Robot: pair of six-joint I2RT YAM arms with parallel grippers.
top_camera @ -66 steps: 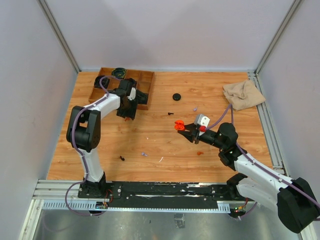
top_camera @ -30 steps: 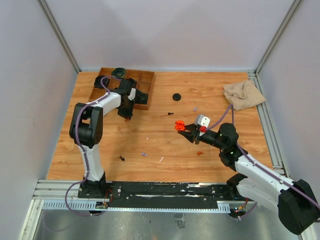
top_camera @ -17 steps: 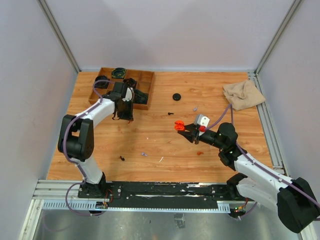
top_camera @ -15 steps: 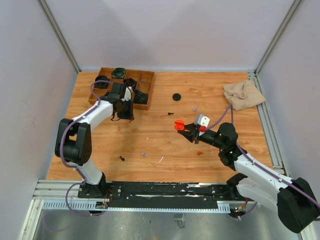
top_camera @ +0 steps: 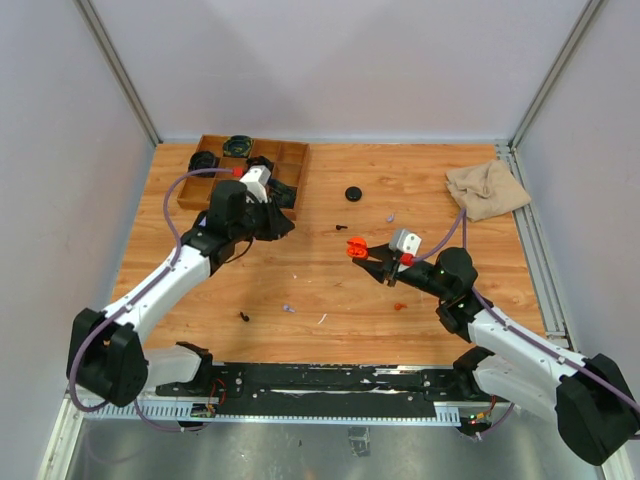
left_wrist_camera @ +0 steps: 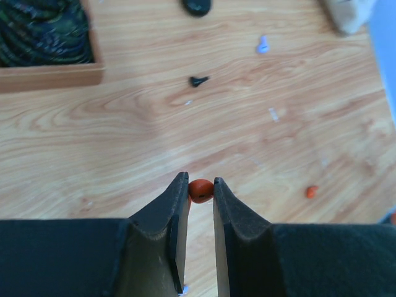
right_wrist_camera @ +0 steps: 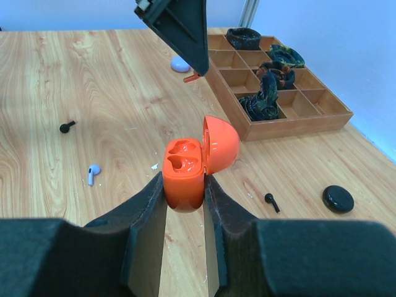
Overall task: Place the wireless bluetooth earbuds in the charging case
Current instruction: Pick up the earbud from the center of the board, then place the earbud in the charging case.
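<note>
Orange set is barely getting going: right gripper [right_wrist_camera: 184,185] is squeezing the open, empty orange case [right_wrist_camera: 184,162], left gripper [left_wrist_camera: 199,184] is pinching one orange earbud [left_wrist_camera: 200,190], and its twin [left_wrist_camera: 312,192] is lying on the table [left_wrist_camera: 124,142].

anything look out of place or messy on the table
Yes: loose earbuds are scattered over the table: a black earbud, a lavender earbud, an orange earbud, and more nearer the arms. A pale sliver lies among them like debris.

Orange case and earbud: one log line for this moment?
left gripper: shut on orange earbud | right gripper: shut on open orange case | wells: empty | other orange earbud: on table
</note>
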